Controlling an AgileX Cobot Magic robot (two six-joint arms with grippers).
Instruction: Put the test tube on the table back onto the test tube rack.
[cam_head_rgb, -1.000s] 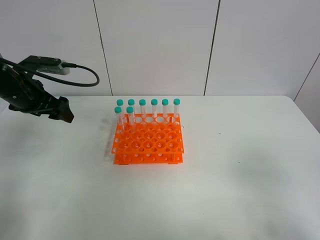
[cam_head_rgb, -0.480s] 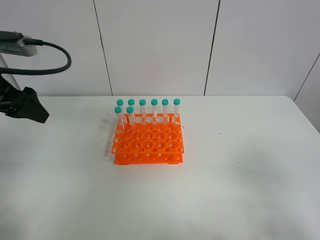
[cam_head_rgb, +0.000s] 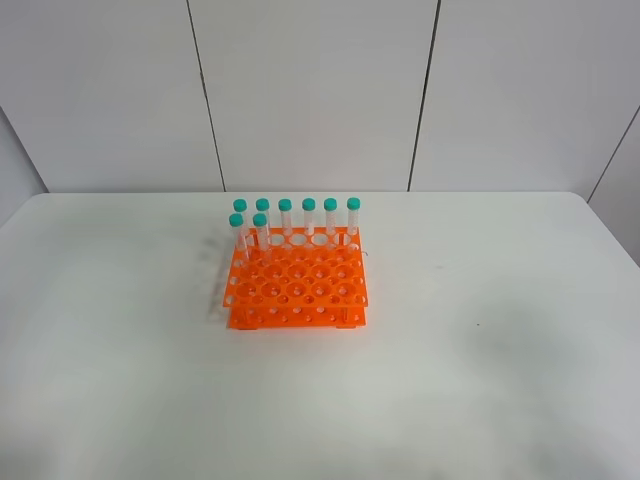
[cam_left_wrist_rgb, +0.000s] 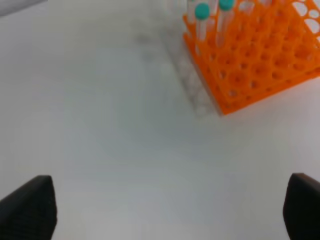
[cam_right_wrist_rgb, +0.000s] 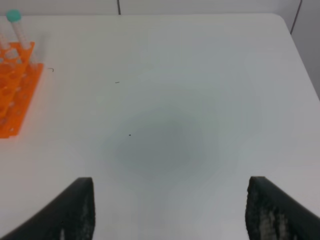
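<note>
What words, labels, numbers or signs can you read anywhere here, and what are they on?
None: no readable text in any view.
Rack: plain orange, no markings visible.
Tube caps: plain teal, no print.
Table: only tiny dark specks, not writing.

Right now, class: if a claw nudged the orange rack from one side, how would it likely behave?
The test tube rack probably slides rather than tips: it sits wide and low on the smooth table. It looks light, so the capped tubes standing upright along its back might rattle.
</note>
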